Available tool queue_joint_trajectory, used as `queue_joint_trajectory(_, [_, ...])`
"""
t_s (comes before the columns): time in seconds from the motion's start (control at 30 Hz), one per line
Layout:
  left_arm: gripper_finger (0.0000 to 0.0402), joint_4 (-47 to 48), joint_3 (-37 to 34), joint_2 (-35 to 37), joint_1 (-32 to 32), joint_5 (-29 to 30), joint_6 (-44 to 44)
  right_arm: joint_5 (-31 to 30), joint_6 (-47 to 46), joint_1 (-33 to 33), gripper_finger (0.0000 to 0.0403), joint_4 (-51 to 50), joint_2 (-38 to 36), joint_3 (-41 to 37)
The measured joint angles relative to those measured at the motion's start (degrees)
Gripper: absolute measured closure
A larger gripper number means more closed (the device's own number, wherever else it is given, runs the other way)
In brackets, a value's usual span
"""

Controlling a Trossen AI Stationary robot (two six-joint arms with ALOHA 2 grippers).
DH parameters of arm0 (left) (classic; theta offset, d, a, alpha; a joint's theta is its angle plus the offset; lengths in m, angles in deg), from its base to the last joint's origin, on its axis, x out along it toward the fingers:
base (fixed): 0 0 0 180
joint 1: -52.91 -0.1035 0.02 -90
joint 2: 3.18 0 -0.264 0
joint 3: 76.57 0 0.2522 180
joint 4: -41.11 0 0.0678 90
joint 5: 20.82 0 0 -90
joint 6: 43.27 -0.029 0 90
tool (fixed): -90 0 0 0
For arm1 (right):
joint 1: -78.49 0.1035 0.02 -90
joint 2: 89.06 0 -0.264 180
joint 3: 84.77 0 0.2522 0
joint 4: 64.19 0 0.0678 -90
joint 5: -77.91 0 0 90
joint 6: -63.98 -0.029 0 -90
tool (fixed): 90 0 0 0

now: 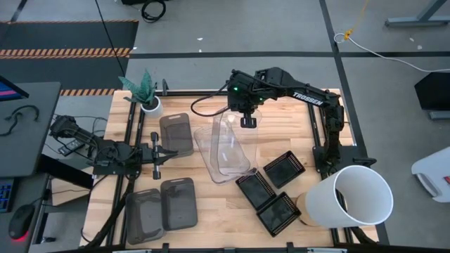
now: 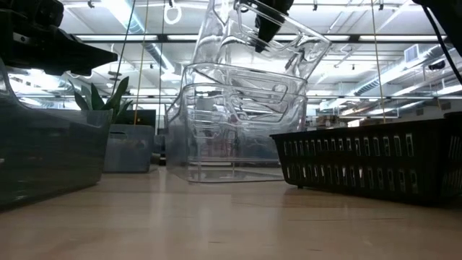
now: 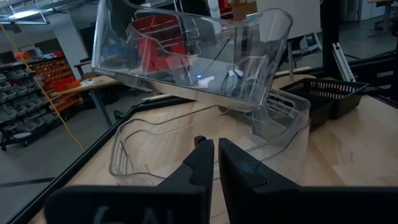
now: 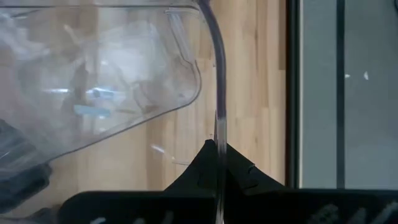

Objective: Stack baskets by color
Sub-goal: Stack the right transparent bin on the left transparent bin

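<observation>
My right gripper [image 1: 247, 122] hangs over the table's middle, shut on a clear basket [image 3: 193, 56] that tilts in the air. Under it, another clear basket [image 3: 205, 146] stands on the table. Three smoky grey baskets lie flat on the left side: one [image 1: 176, 132] farther back, two [image 1: 144, 214] [image 1: 178, 204] near the front edge. Three black mesh baskets [image 1: 283, 169] [image 1: 254, 188] [image 1: 280, 213] sit to the right of the clear ones. My left gripper [image 3: 216, 152] waits at the table's left edge, pointing level toward the clear baskets, fingers together and holding nothing. My right gripper pinches the thin clear wall [image 4: 219, 124] at the basket's far end, one finger inside the basket and one outside. The fingers slant down from above. The basket is lifted and tilted, its gripped end high. I cannot tell whether its low end [image 3: 261, 106] touches the basket below.
A large white bucket [image 1: 355, 197] stands upright at the near right corner. A small white plant pot [image 1: 150, 105] stands at the far left. Bare wood shows along the near edge between the grey and black baskets.
</observation>
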Motion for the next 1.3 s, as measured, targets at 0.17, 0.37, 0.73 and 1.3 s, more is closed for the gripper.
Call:
queue_joint_trajectory(0.17, [0.0376,-0.01,0.01,0.00,-0.01,-0.01,-0.01,1.40,0.15,0.11,0.0403,1.46,-0.02,-2.16])
queue_joint_trajectory(0.37, [0.0368,0.01,0.00,0.00,-0.01,0.01,0.00,2.33,1.28,0.11,0.0403,6.12,-0.02,-6.88])
queue_joint_trajectory(0.73, [0.0373,0.01,0.00,0.00,0.00,-0.01,-0.01,5.03,3.78,0.70,0.0403,10.42,-0.13,-10.93])
queue_joint_trajectory(1.3, [0.0375,-0.01,0.01,0.00,-0.01,-0.01,0.01,1.92,8.34,0.57,0.0402,9.35,0.09,-8.03])
